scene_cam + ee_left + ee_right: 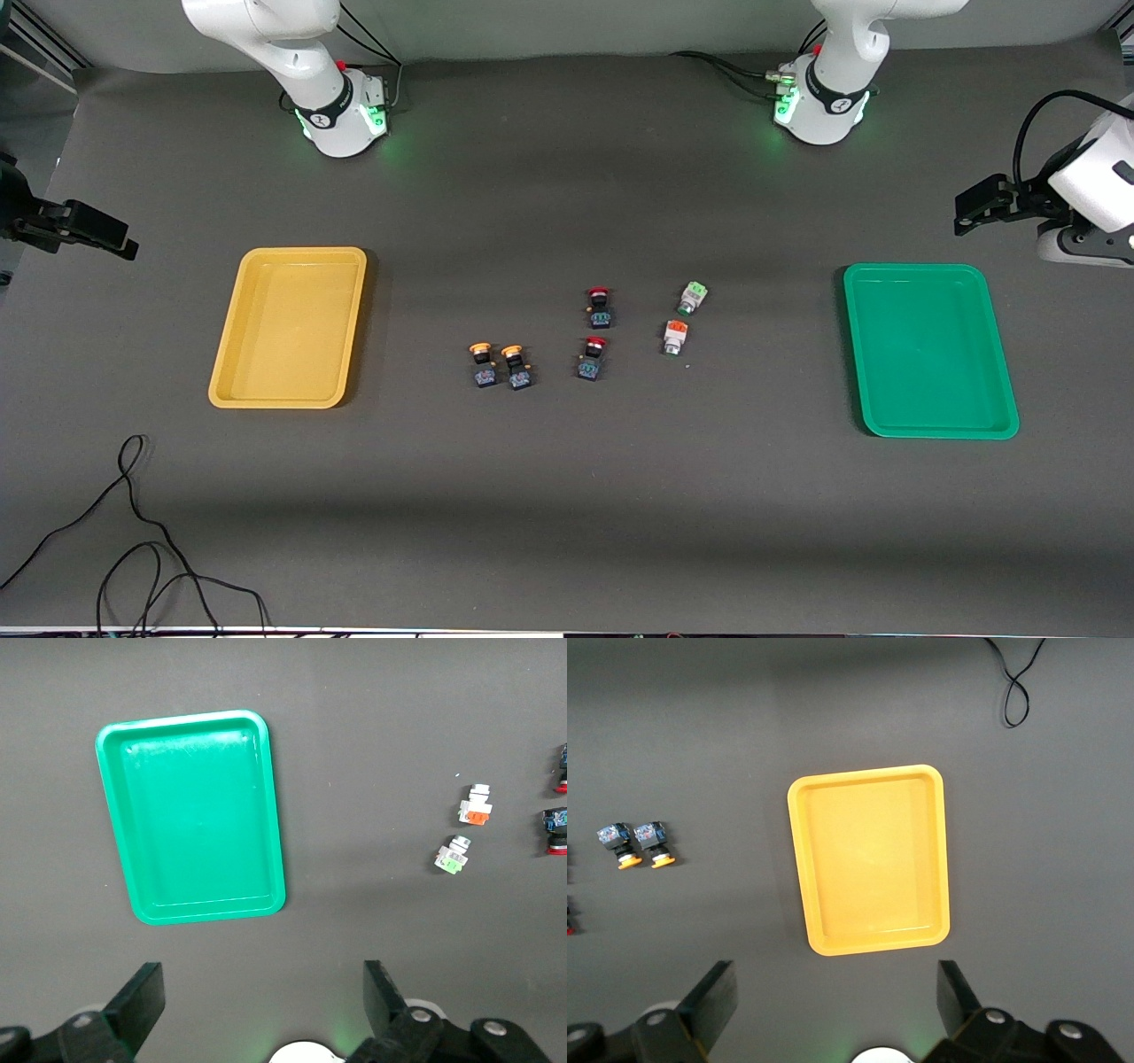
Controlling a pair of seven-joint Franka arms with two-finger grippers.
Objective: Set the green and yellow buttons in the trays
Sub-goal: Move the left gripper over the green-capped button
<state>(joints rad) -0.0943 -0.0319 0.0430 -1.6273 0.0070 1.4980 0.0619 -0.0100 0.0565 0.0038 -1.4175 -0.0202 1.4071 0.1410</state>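
Note:
The yellow tray (288, 328) lies toward the right arm's end of the table, and the green tray (930, 350) toward the left arm's end. Both trays hold nothing. Two yellow-capped buttons (483, 364) (517, 366) lie side by side mid-table. A whitish button with a green block (692, 298) and one with an orange block (675, 337) lie closer to the green tray. My left gripper (973, 208) (263, 983) is open and empty, raised beside the green tray (190, 815). My right gripper (115, 241) (837, 983) is open and empty, raised beside the yellow tray (871, 859).
Two red-capped buttons (600, 306) (592, 357) lie between the yellow-capped pair and the whitish pair. A loose black cable (133, 532) trails over the table's corner nearest the front camera at the right arm's end.

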